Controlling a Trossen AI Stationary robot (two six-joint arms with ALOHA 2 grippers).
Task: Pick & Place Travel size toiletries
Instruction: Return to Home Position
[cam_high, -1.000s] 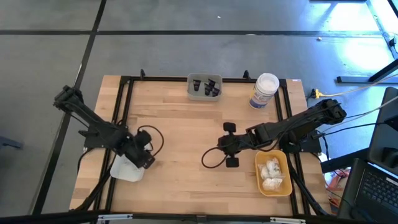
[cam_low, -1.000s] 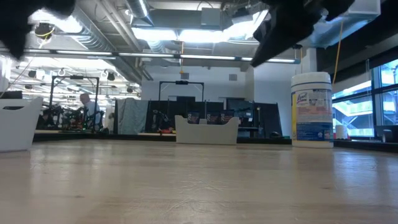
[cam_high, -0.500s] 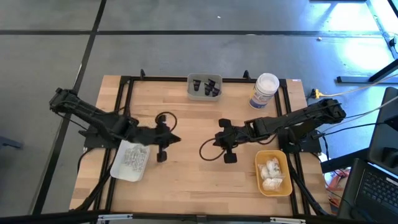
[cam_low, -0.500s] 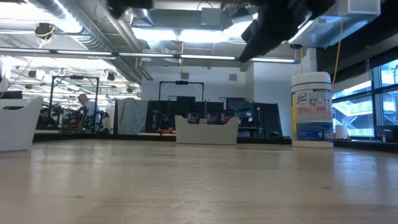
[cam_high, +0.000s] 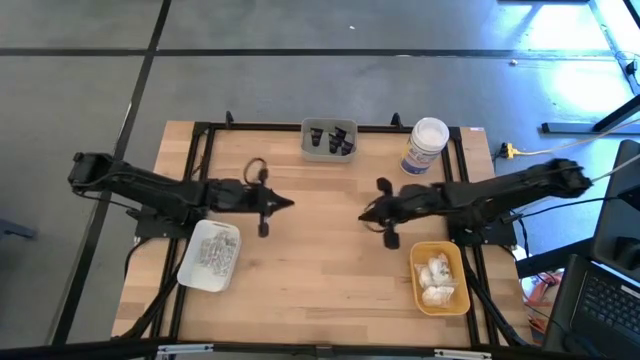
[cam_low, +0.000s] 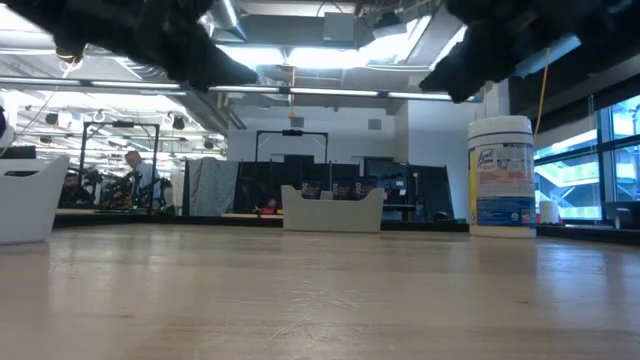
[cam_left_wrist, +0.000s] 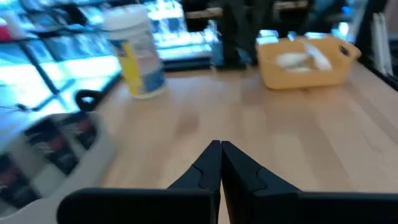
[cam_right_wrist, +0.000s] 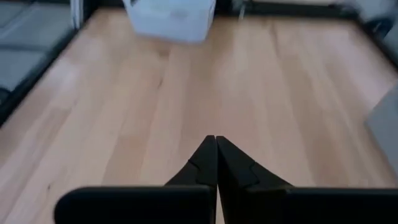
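A: Silvery packets are lying in the white tray, puffy bundles in the yellow tray, dark tubes in the grey tray.
B: How are they handling?
A: You're probably dealing with light stuff. Packets are looking thin and slippery, so pinch an edge. Bundles are looking soft, so squeeze the middle.
B: And the grippers?
A: Left gripper and right gripper are hovering over the table, facing each other, fingers pressed together and holding nothing.
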